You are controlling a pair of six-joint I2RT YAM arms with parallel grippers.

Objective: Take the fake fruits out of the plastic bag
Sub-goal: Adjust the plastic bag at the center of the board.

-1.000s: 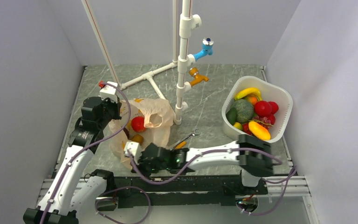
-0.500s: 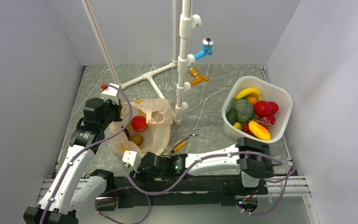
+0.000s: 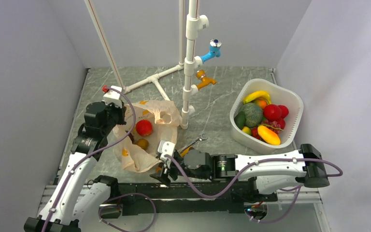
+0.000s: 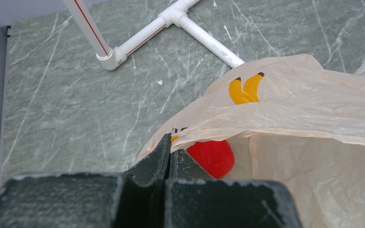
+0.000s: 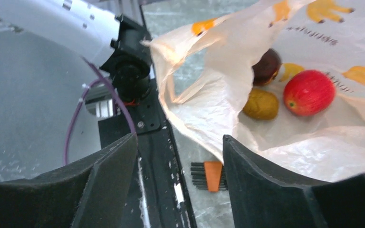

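Observation:
The peach plastic bag (image 3: 136, 153) lies crumpled at front left with its mouth open. Inside it sit a red fruit (image 3: 144, 127) and a yellow-brown fruit (image 3: 142, 144). My left gripper (image 3: 121, 117) is shut on the bag's rim. In the left wrist view its fingers (image 4: 164, 154) pinch the bag (image 4: 290, 104) just above the red fruit (image 4: 212, 156). My right gripper (image 3: 162, 171) is open at the bag's near edge, holding nothing. In the right wrist view the gripper (image 5: 178, 140) faces the bag (image 5: 214, 95), with the red fruit (image 5: 309, 92), the yellow-brown fruit (image 5: 261, 104) and a dark brown one (image 5: 266, 66) inside.
A white slotted basket (image 3: 290, 99) full of fruit stands at the right. A white pipe stand (image 3: 189, 72) with blue and orange taps rises behind the bag. A wrench (image 3: 192, 143) lies beside the bag. A black and orange key set (image 5: 212, 175) lies between my right fingers.
My right gripper has let go of the bag's near edge, opened and drawn back to the right. The left gripper keeps its pinch on the rim.

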